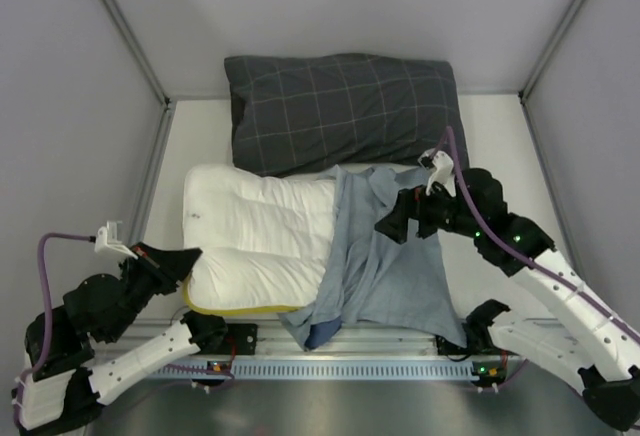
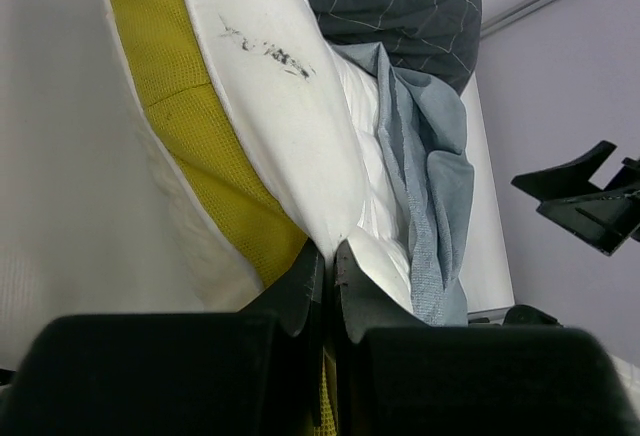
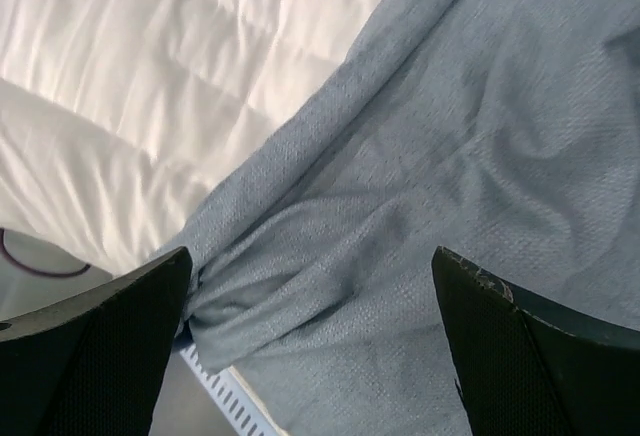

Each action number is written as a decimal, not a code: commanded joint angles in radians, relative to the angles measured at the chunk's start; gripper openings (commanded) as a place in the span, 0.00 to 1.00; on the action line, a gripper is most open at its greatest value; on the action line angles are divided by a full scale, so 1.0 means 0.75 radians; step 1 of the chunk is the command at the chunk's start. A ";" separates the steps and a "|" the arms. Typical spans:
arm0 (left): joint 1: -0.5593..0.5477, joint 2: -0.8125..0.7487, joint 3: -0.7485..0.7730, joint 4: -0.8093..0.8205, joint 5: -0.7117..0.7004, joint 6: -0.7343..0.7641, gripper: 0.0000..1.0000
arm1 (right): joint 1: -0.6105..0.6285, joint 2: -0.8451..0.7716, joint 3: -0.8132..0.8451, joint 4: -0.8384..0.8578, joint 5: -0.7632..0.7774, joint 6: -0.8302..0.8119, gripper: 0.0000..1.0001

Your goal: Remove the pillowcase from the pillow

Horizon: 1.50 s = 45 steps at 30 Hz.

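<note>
at 9 o'clock on the surface [image 1: 497,146], the left gripper [image 1: 190,259] pinches the pillow [image 1: 260,221] at its yellow-piped edge; at 3 o'clock the pillowcase [image 1: 385,268] drapes its other end, right gripper [image 1: 388,224] spread above, open surface beyond.

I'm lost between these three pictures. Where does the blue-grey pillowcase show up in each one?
Top external: the pillowcase lies right of centre, draped over the right end of the white pillow.
Left wrist: the pillowcase is a crumpled strip right of centre, on the far side of the pillow.
Right wrist: the pillowcase fills the centre and right.
Shared landmark: the white pillow, next to the cloth in all three views.
</note>
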<state>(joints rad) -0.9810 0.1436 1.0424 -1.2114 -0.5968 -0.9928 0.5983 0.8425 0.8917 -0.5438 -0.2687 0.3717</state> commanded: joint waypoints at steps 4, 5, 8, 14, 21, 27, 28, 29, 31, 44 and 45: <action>0.005 0.015 -0.007 0.134 -0.026 0.000 0.00 | 0.067 0.028 -0.199 -0.028 -0.169 0.083 0.99; 0.003 0.011 -0.015 0.132 -0.024 0.000 0.00 | 0.071 0.020 -0.235 -0.026 -0.171 0.089 0.99; 0.005 0.003 -0.028 0.134 -0.024 -0.008 0.00 | 0.080 0.004 -0.268 -0.024 -0.190 0.104 0.96; 0.005 0.003 -0.026 0.134 -0.026 -0.014 0.00 | 0.108 -0.084 -0.436 0.219 -0.400 0.230 0.99; 0.003 0.005 -0.042 0.134 -0.029 -0.038 0.00 | 0.131 0.030 -0.796 0.928 -0.728 0.650 0.99; 0.005 0.017 -0.073 0.136 -0.035 -0.079 0.00 | 0.309 0.049 -0.549 0.365 -0.146 0.302 0.86; 0.005 0.023 -0.075 0.138 -0.037 -0.087 0.00 | 0.329 0.053 -0.535 0.321 -0.096 0.296 0.80; 0.003 0.046 -0.075 0.140 -0.039 -0.092 0.00 | 0.337 0.063 -0.522 0.312 -0.061 0.294 0.71; 0.003 0.072 -0.075 0.143 -0.041 -0.112 0.00 | 0.362 0.071 -0.520 0.312 0.014 0.296 0.42; 0.005 0.226 0.193 0.143 -0.069 -0.094 0.00 | 0.393 -0.004 -0.512 0.201 0.340 0.204 0.00; 0.005 0.230 0.228 0.138 -0.065 -0.088 0.00 | 0.393 -0.029 -0.508 0.187 0.378 0.210 0.00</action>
<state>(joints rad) -0.9810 0.3073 1.1126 -1.2118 -0.6144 -1.0748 0.8814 0.8738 0.4805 -0.3313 -0.1329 0.5678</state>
